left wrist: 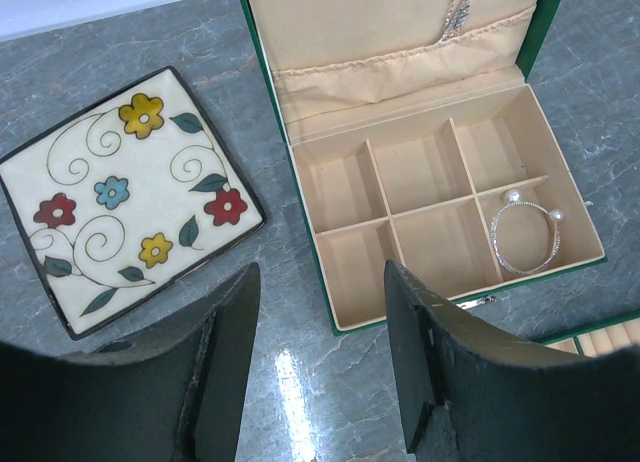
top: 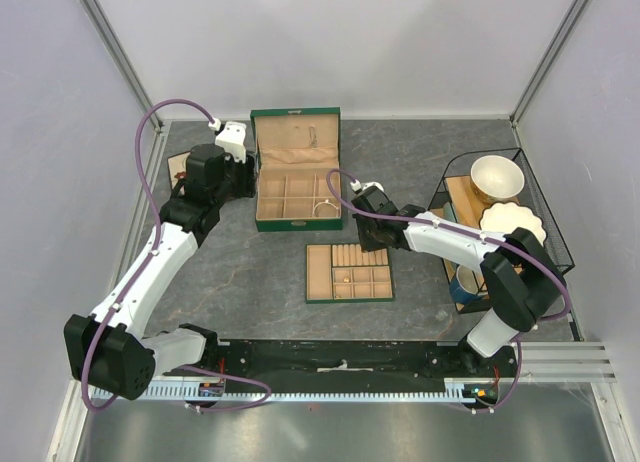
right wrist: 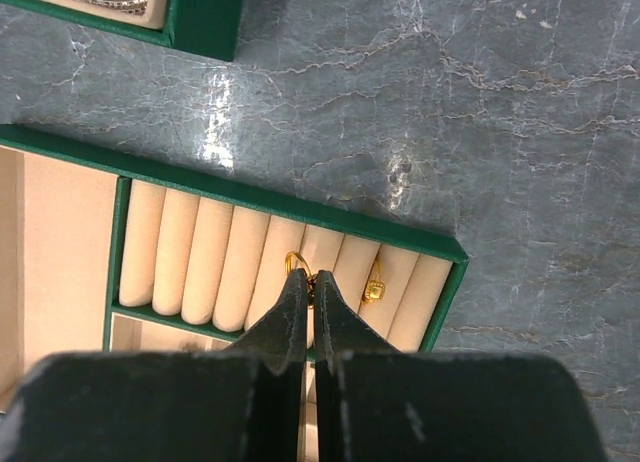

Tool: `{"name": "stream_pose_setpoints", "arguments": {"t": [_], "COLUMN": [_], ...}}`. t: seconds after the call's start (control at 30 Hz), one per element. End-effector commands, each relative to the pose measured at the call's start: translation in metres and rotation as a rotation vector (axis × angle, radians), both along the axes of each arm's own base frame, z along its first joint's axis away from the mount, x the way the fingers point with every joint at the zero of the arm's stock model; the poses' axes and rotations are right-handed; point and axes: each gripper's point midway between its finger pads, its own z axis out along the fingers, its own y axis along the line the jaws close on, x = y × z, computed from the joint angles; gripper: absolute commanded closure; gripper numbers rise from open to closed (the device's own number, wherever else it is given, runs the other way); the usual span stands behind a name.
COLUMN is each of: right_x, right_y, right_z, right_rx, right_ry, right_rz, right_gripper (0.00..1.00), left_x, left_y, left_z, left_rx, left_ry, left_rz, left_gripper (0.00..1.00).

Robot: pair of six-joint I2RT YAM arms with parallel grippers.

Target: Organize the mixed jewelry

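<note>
My right gripper [right wrist: 312, 282] is shut on a small gold ring [right wrist: 294, 261], holding it at the ring rolls of the flat tan tray [right wrist: 255, 195]. A second gold ring [right wrist: 375, 287] sits between two rolls just to its right. From above, the right gripper [top: 372, 244] is over the tray's [top: 316, 275] far right corner. The silvery-white bangle [left wrist: 556, 215] with pearl ends lies in the front right compartment of the open green jewelry box [left wrist: 430, 308]. My left gripper [left wrist: 322, 362] is open and empty above bare table, left of the box's near corner.
A square floral dish [left wrist: 120, 197] lies left of the box. A silver chain [left wrist: 460, 12] hangs in the box lid pocket. A black wire rack [top: 545, 217] at the right holds a bowl [top: 497, 177], a white plate [top: 512, 222] and a blue mug [top: 467, 282].
</note>
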Motion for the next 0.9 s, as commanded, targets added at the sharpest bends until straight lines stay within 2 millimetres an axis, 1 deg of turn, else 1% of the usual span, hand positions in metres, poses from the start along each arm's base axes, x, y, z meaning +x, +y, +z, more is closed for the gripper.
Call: {"name": "stream_pose_setpoints", "arguments": {"t": [0.0, 0.23, 0.3, 0.87], "right_x": [0.006, 0.006, 0.004, -0.005], "right_y": [0.0, -0.003, -0.004, -0.002], "right_z": [0.003, 0.001, -0.003, -0.017], "right_rx": [-0.016, -0.033, -0.039, -0.07], "right_ry": [-0.026, -0.031, -0.026, -0.008], "right_rz": [-0.014, -0.015, -0.012, 0.015], "right_gripper": [1.0, 1.0, 1.0, 1.0], "left_x": [0.003, 0.002, 0.002, 0.001], "left_y": [0.003, 0.004, 0.004, 0.006], "left_z": [0.02, 0.019, 0.019, 0.018], "left_rx": [-0.002, 0.001, 0.001, 0.006], "left_ry": [-0.078, -0.077, -0.077, -0.081], "left_rz": [0.007, 0.01, 0.01, 0.014], "left_gripper": [0.41, 0.4, 0.4, 0.4]}}
